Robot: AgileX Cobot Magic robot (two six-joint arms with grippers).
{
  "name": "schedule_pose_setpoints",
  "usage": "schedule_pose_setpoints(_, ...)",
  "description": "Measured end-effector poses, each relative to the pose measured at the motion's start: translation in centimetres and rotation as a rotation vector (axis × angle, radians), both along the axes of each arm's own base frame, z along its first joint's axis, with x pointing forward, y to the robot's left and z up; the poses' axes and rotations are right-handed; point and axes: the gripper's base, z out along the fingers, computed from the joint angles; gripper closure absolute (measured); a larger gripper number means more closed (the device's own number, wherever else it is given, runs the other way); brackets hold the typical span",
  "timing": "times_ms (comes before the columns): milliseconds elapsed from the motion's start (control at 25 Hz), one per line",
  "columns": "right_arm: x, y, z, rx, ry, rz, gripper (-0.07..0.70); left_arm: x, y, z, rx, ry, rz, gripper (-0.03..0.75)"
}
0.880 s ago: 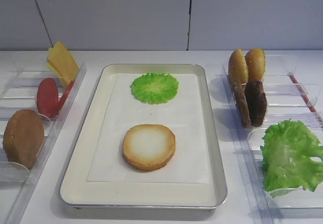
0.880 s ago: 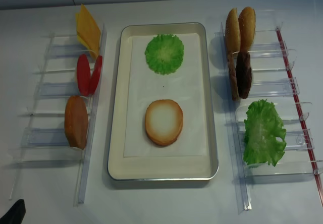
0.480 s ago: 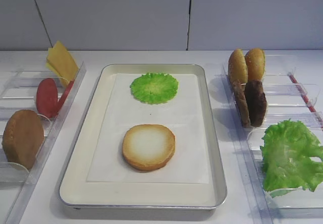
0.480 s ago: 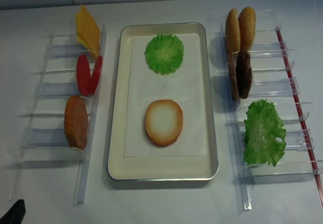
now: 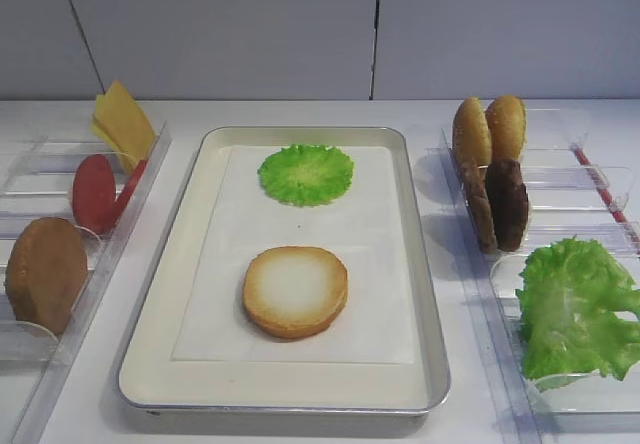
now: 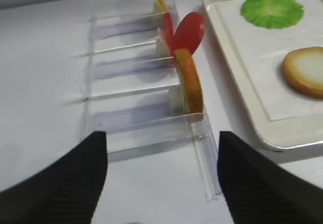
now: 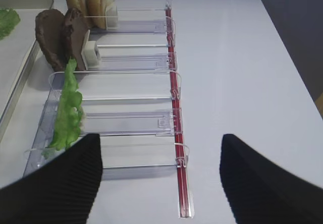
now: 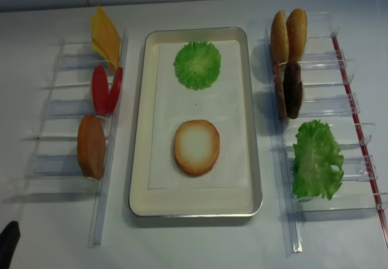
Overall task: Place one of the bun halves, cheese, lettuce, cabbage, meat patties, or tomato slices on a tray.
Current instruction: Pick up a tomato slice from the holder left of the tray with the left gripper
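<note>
The silvery tray [image 5: 160, 294] [image 8: 138, 129] holds a pale-faced bun half [image 5: 295, 290] [image 8: 196, 147] and a flat round green cabbage piece [image 5: 306, 173]. In the left rack stand cheese [image 8: 105, 36], tomato slices [image 8: 100, 89] [image 6: 186, 32] and a tan bun half [image 8: 91, 146] [image 6: 189, 80]. The right rack carries two more bun halves [image 8: 288, 34], meat patties [image 8: 291, 89] [image 7: 63, 35] and frilly lettuce [image 8: 316, 159] [image 7: 68, 113]. My left gripper [image 6: 161, 138] hangs open and empty over bare table before the left rack's near end. My right gripper [image 7: 160, 138] is open and empty before the right rack's near end.
The clear plastic racks [image 8: 60, 108] [image 8: 330, 105] flank the tray on the white table. A red strip [image 7: 174, 108] runs along the right rack's outer side. A dark tip of the left gripper's finger [image 8: 7, 245] shows at the bottom left corner of the overhead view.
The dark fingertip at the overhead view's bottom left corner has slid a little to the left. The food and the tray have not moved.
</note>
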Motion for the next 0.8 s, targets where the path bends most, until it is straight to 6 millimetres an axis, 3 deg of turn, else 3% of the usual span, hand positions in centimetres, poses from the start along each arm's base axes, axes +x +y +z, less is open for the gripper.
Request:
schedule_pose_setpoints(160,0.0,0.0,0.0,0.000,0.000,0.000,0.104,0.8,-1.0,2.6,0.058,0.003,-0.149,0.249)
schedule_pose_setpoints(440,0.0,0.0,0.0,0.000,0.000,0.000,0.104,5.6,-2.1,8.8,0.033,0.046,-0.251,0.249)
schedule_pose_setpoints(600,0.0,0.0,0.0,0.000,0.000,0.000,0.104,9.6,-4.0,9.9,-0.068,0.125,-0.429,0.249)
schedule_pose_setpoints(800,0.0,0.0,0.0,0.000,0.000,0.000,0.104,14.0,-5.4,9.1,-0.119,0.237,-0.525,0.250)
